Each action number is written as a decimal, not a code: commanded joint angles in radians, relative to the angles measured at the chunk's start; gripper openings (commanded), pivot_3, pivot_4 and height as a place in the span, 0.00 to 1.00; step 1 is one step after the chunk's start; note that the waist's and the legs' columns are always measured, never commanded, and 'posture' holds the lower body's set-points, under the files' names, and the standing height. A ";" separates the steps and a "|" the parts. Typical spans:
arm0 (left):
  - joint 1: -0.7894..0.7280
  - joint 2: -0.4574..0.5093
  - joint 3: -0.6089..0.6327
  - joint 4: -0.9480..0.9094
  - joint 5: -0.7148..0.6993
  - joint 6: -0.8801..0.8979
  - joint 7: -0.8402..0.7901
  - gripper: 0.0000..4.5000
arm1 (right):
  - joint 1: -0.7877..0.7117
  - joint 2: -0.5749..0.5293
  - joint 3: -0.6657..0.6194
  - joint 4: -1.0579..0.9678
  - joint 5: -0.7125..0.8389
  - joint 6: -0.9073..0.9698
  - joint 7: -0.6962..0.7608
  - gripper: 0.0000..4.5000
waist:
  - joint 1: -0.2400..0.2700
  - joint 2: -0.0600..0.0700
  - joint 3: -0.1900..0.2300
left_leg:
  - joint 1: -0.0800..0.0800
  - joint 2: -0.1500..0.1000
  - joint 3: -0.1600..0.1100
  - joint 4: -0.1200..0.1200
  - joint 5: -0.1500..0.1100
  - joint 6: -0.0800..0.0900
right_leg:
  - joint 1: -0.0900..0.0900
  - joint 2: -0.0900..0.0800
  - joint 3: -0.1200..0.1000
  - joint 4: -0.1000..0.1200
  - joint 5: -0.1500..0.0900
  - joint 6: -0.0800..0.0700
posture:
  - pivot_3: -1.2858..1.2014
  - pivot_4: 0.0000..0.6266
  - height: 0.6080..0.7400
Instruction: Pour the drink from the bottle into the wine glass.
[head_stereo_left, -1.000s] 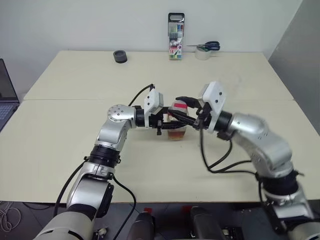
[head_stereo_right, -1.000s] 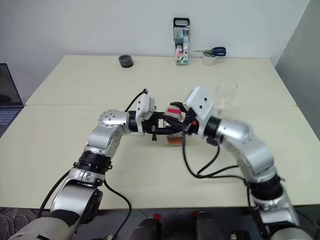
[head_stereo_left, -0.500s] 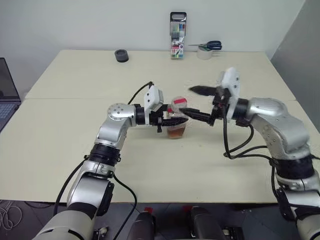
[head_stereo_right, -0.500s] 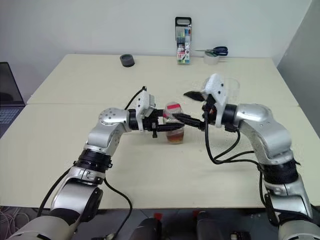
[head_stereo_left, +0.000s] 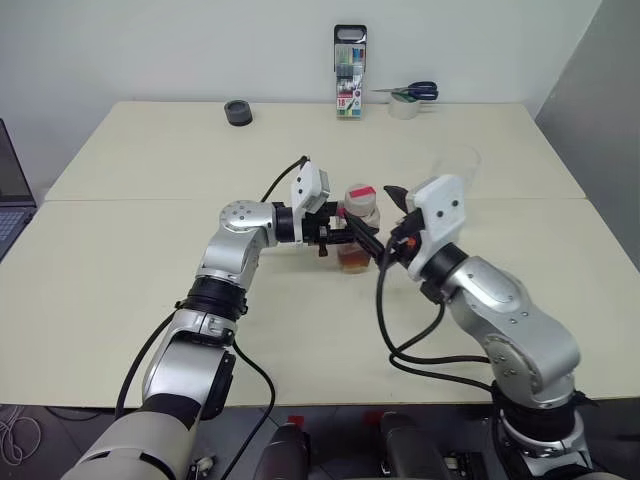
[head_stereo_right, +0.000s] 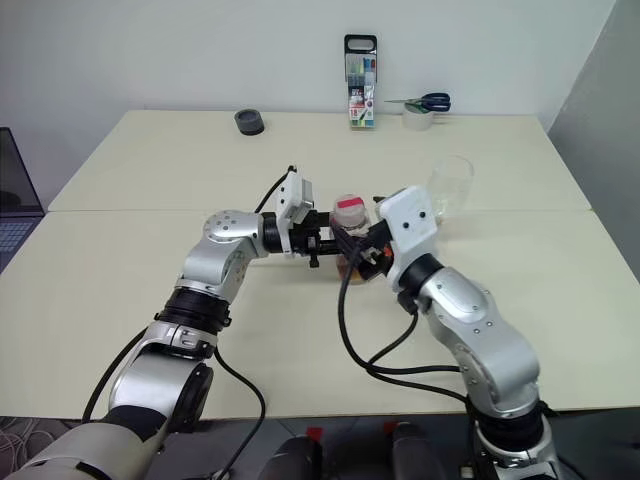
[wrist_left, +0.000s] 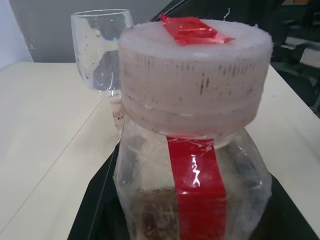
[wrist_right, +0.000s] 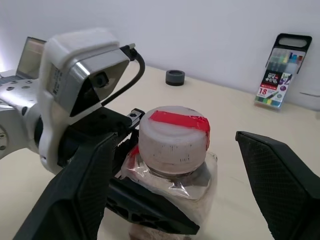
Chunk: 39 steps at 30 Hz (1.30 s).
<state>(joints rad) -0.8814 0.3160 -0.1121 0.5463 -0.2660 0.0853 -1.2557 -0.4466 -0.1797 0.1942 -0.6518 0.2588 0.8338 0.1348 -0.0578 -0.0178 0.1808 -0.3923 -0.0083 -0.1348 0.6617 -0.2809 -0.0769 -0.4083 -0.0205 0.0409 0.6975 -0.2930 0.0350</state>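
Observation:
A small clear bottle (head_stereo_left: 353, 232) with a whitish cap (wrist_right: 172, 139) taped red and a red label strip (wrist_left: 196, 190) stands upright mid-table. My left gripper (head_stereo_left: 345, 238) is shut on its body from the left. A little reddish-brown drink (wrist_left: 156, 215) lies at its bottom. My right gripper (wrist_right: 175, 142) is open, its two fingers (wrist_right: 277, 175) standing apart on either side of the cap without touching it. The empty wine glass (head_stereo_right: 450, 186) stands on the table just behind and to the right of the bottle.
Along the far edge stand a marker case (head_stereo_left: 351, 60), scissors on a tape roll (head_stereo_left: 408, 98) and a small black roll (head_stereo_left: 238, 112). A laptop (head_stereo_left: 8, 190) sits off the table's left side. Cables loop from both wrists over the table (head_stereo_left: 130, 260).
The right gripper left the cap, swung out to the right and opened wide, then came back to the bottle with its fingers open around the cap. The left gripper kept holding the bottle.

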 joint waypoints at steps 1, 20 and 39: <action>-0.035 -0.004 0.007 -0.013 0.000 -0.036 -0.007 0.39 | -0.028 0.023 0.009 0.003 -0.030 -0.043 -0.018 0.89 | 0.000 0.000 0.000 | 0.000 0.000 0.000 0.000 0.000 0.000 | 0.000 0.000 0.000 0.000 0.000 0.000 | 0.52 0.24 1.00; -0.022 0.003 0.006 -0.025 0.012 -0.046 -0.008 0.39 | -0.080 0.085 0.002 0.117 -0.090 -0.094 -0.016 0.55 | -0.002 0.000 0.000 | 0.000 0.000 0.000 0.000 0.000 0.000 | 0.000 0.000 0.000 0.000 0.000 0.000 | 0.52 0.24 1.00; -0.042 0.019 -0.005 -0.020 0.011 -0.056 -0.069 0.39 | -0.430 -0.376 -0.052 0.642 0.214 -0.165 0.906 0.41 | -0.008 0.001 0.001 | 0.002 0.000 0.000 -0.001 -0.002 0.004 | 0.002 0.001 -0.001 -0.001 0.000 0.000 | 0.52 0.24 1.00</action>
<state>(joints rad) -0.9041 0.3173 -0.1498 0.5530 -0.2346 0.0437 -1.3213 -0.8767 -0.5302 0.1700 -0.0279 0.4577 0.6556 1.0048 -0.0655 -0.0163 0.1821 -0.3901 -0.0078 -0.1342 0.6608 -0.2831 -0.0727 -0.4066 -0.0199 0.0402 0.6969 -0.2928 0.0349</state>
